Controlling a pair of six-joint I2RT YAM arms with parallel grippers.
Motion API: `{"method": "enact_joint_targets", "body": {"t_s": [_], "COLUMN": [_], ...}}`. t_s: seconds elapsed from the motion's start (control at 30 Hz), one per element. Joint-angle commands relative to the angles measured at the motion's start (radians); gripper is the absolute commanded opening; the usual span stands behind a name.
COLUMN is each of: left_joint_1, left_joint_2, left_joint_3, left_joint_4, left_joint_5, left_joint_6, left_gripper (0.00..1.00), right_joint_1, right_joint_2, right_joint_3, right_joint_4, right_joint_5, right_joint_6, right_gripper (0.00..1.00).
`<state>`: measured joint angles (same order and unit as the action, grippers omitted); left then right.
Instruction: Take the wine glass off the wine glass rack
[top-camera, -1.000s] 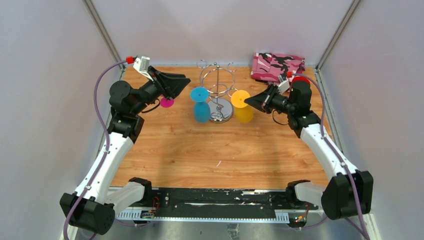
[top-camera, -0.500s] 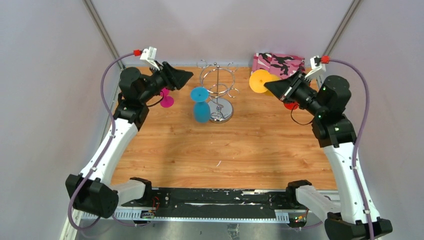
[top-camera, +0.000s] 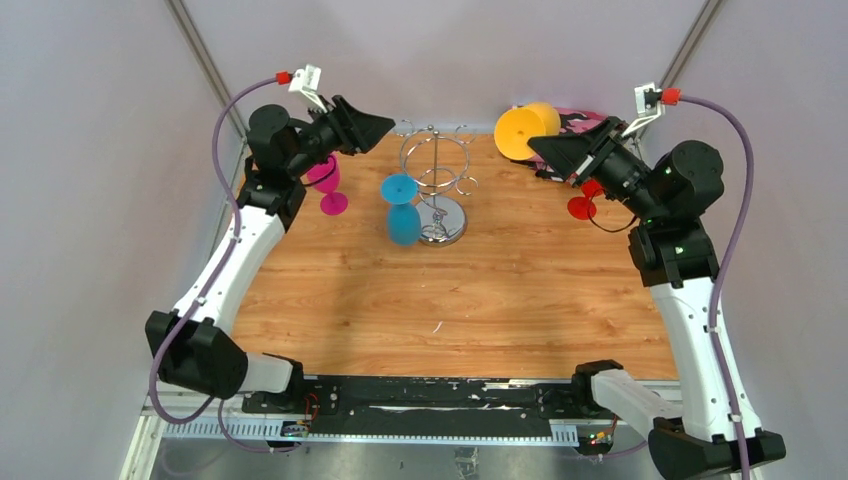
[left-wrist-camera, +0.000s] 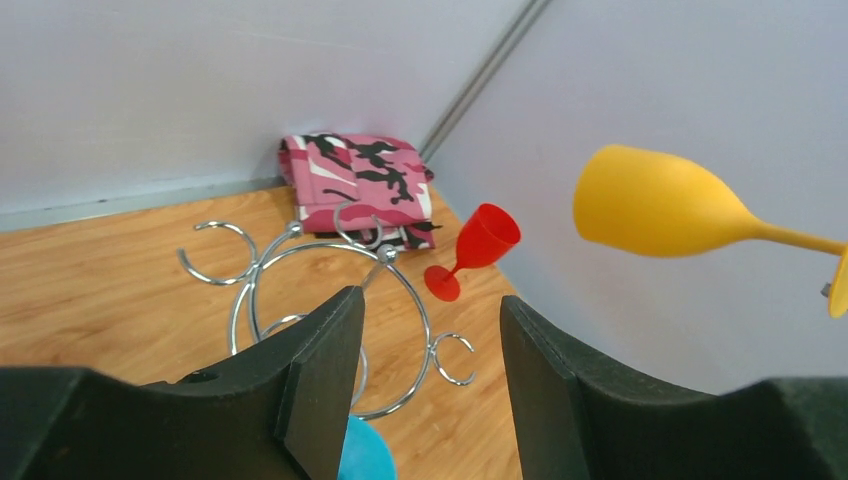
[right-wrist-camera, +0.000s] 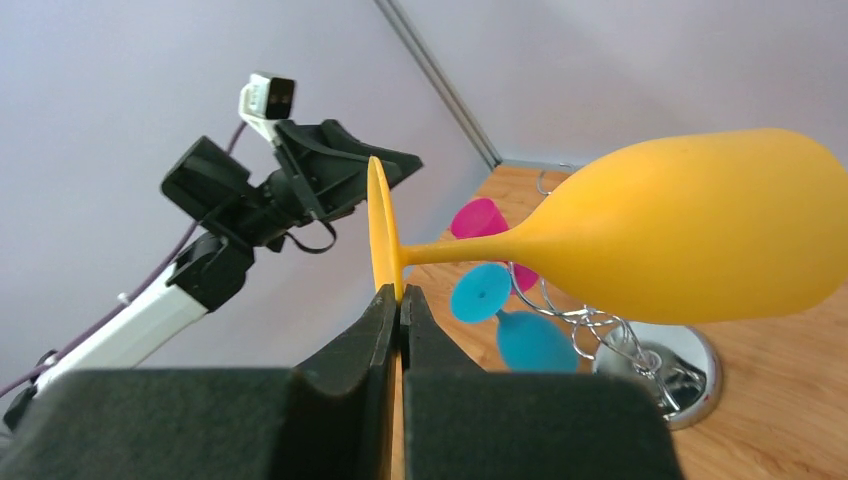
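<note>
The chrome wine glass rack (top-camera: 434, 165) stands at the back middle of the table, with a blue wine glass (top-camera: 402, 212) hanging upside down on its left side. My right gripper (top-camera: 537, 147) is shut on the foot of a yellow wine glass (top-camera: 522, 130) and holds it in the air, on its side, to the right of the rack and clear of it. In the right wrist view the fingers (right-wrist-camera: 400, 295) pinch the yellow foot and the bowl (right-wrist-camera: 700, 240) points right. My left gripper (top-camera: 385, 126) is open and empty, raised left of the rack (left-wrist-camera: 330, 270).
A magenta glass (top-camera: 326, 180) stands upright under my left arm. A red glass (top-camera: 582, 205) stands under my right wrist. A pink camouflage cloth (left-wrist-camera: 360, 180) lies in the back right corner. Grey walls close in on three sides.
My right gripper has carried the yellow glass off the rack, up and back to the right. My left gripper has shifted toward the back, still open.
</note>
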<state>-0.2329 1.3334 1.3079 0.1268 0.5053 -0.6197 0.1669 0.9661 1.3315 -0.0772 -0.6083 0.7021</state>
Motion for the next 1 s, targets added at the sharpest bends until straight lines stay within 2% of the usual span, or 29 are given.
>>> {"method": "enact_joint_targets", "body": {"t_s": [0.0,0.1,0.17,0.3,0.4,0.43,0.47,0.57,0.67,0.83,0.9,0.97], "left_joint_1": [-0.006,-0.008,-0.012,-0.011,-0.011,-0.011,-0.013,-0.021,-0.026,-0.028,-0.028,-0.028], "left_joint_2": [0.051,0.069,0.085,0.153,0.271,0.324,0.365,0.427,0.413,0.361,0.343,0.328], "left_joint_3": [-0.023,-0.037,-0.069,-0.134,-0.137,-0.115,-0.073,-0.036,-0.059,-0.083,-0.091,-0.101], "left_joint_4": [0.123,0.166,0.320,0.851,1.331,1.442,1.456,1.458,1.458,1.458,1.459,1.458], "left_joint_5": [0.128,0.173,0.238,0.328,0.361,0.368,0.373,0.384,0.381,0.391,0.399,0.404], "left_joint_6": [-0.039,-0.032,-0.099,-0.387,-0.691,-0.798,-0.860,-0.864,-0.818,-0.782,-0.775,-0.769], "left_gripper": [0.58,0.59,0.60,0.61,0.62,0.63,0.63,0.63,0.64,0.65,0.66,0.67], "right_joint_1": [-0.013,-0.015,-0.015,-0.015,-0.015,-0.015,-0.015,-0.017,-0.019,-0.024,-0.030,-0.031], "right_joint_2": [-0.006,-0.006,0.015,0.085,0.137,0.158,0.177,0.225,0.262,0.410,0.472,0.506], "right_joint_3": [0.019,0.023,0.003,-0.002,0.006,0.015,0.015,0.004,-0.029,-0.030,-0.018,-0.018], "right_joint_4": [0.157,0.184,0.324,0.537,0.699,0.749,0.810,0.971,1.170,1.565,1.664,1.672], "right_joint_5": [-0.091,-0.088,-0.148,-0.234,-0.282,-0.297,-0.309,-0.327,-0.318,-0.256,-0.224,-0.216], "right_joint_6": [0.005,0.003,0.089,0.255,0.378,0.420,0.466,0.605,0.729,1.055,1.170,1.191], "right_gripper": [0.00,0.00,0.00,0.00,0.00,0.00,0.00,0.00,0.00,0.00,0.00,0.00]}}
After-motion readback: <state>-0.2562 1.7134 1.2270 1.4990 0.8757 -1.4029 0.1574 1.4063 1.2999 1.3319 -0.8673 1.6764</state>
